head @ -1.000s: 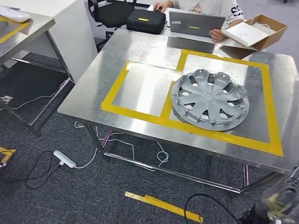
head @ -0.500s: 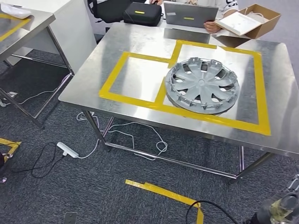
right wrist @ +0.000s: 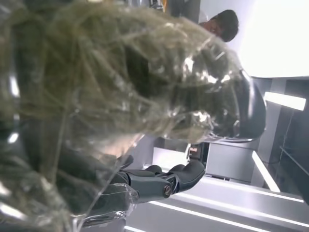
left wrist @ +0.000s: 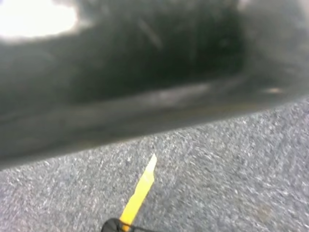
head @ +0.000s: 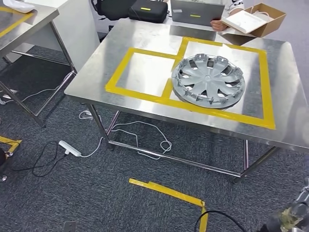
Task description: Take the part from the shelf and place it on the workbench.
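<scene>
Although the whole head view has slid upward over the last second, read that as the robot's own camera moving, not the things: the surface (head: 109, 63) and everything on it have shifted together, and more carpet with its yellow floor tape (head: 165, 191) now fills the lower frame. You are seeing the robot back off or tilt its head down.

The part, a grey hubcap (head: 207, 80), lies flat on the surface, inside the right-hand box of the yellow tape outline (head: 146, 94), overlapping the strip that divides the two boxes. Its place against that outline looks the same as it did a second ago. Nothing touches it.

Your right hand (head: 291, 217) hangs low beside the robot, well away from the hubcap; in the right wrist view (right wrist: 160, 181) its dark fingers stretch out with nothing between them, so they are spread and empty. Of the left hand's fingers you get no look at all; its wrist view looks down at blurred carpet.

My judgement: the placing is done, and this is the retreat. A person's hand (head: 217, 25) rests beyond the hubcap, by a cardboard box (head: 269, 21).
</scene>
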Robot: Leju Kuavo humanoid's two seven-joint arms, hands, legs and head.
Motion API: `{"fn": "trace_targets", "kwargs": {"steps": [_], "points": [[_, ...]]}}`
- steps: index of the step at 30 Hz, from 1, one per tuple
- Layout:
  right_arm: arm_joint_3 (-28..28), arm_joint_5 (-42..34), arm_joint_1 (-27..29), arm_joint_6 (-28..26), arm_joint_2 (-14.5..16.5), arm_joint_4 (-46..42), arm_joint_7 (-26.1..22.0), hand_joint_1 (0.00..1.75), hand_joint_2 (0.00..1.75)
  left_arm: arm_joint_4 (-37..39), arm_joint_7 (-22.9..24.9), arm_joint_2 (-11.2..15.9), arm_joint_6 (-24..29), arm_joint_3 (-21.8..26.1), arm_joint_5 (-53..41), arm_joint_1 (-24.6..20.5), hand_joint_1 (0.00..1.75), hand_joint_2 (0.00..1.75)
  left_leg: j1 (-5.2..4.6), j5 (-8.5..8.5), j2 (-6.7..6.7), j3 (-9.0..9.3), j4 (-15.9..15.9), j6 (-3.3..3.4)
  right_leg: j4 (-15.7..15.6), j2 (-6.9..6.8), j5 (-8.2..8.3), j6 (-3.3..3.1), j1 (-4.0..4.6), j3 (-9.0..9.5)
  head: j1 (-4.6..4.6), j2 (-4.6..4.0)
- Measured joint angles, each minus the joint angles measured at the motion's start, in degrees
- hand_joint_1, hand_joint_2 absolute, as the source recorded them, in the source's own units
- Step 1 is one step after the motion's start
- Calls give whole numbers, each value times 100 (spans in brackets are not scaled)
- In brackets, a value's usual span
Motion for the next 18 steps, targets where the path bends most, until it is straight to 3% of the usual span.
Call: {"fn": "trace_targets", "kwargs": {"steps": [3,4,5,6,8,10,12,13,14,15,16,18], "points": [[-184,0,-2,1,7,122,8,0,0,-3,-22,-11,-1,32,21,-3,0,0,-2,167,18,-209,-17,37,999,15,-749,86,-44,-317,35,0],[-259,-9,-3,12,7,185,10,0,0,-3,-32,-15,-1,49,32,-2,0,0,-7,223,23,-286,-8,33,1302,14,-848,108,-56,-366,33,0],[-349,-27,-5,34,7,255,12,0,0,-3,-41,-20,-1,66,43,-2,0,0,-10,282,26,-371,8,26,1442,14,-800,124,-65,-337,33,0],[-436,-48,-10,60,7,323,13,0,0,-3,-49,-26,-1,78,54,-2,0,0,-11,337,28,-459,29,16,1383,14,-637,135,-72,-220,34,0],[-632,-88,-50,112,8,481,41,0,0,-3,-58,-38,0,98,75,-3,0,0,-11,452,28,-633,77,-19,727,13,-269,140,-87,274,34,0],[-870,-134,-138,257,8,721,147,0,0,-6,-67,-54,2,126,113,-1,0,0,-24,571,23,-743,108,-74,-136,17,-238,96,-82,812,27,0],[-1188,-155,-241,510,9,1061,234,0,0,-9,-76,-68,3,172,151,1,0,0,-23,701,21,-776,93,-136,-502,18,-302,4,-51,973,33,-1],[-1376,-142,-298,627,10,1266,234,0,0,-10,-79,-71,3,198,160,6,0,0,-12,757,16,-787,76,-168,-491,9,-256,-52,-50,903,40,-1],[-1565,-123,-358,715,14,1463,209,0,0,-11,-82,-73,3,219,167,13,0,0,-1,718,8,-814,89,-202,-486,-2,-195,-103,-52,845,51,-1],[-1747,-105,-414,780,21,1650,180,0,0,-11,-84,-75,4,233,170,27,0,0,9,542,0,-853,181,-239,-482,-14,-121,-155,-57,772,36,-1],[-1906,-91,-458,820,29,1813,155,0,0,-11,-85,-76,4,244,173,40,0,0,20,250,-8,-911,395,-274,-478,-25,-39,-196,-67,683,21,-1],[-2131,-79,-511,848,40,2052,128,0,0,-11,-86,-83,4,256,179,53,0,0,40,-433,-10,-1033,1124,-332,-431,-37,97,-231,-61,492,-14,0]]}}
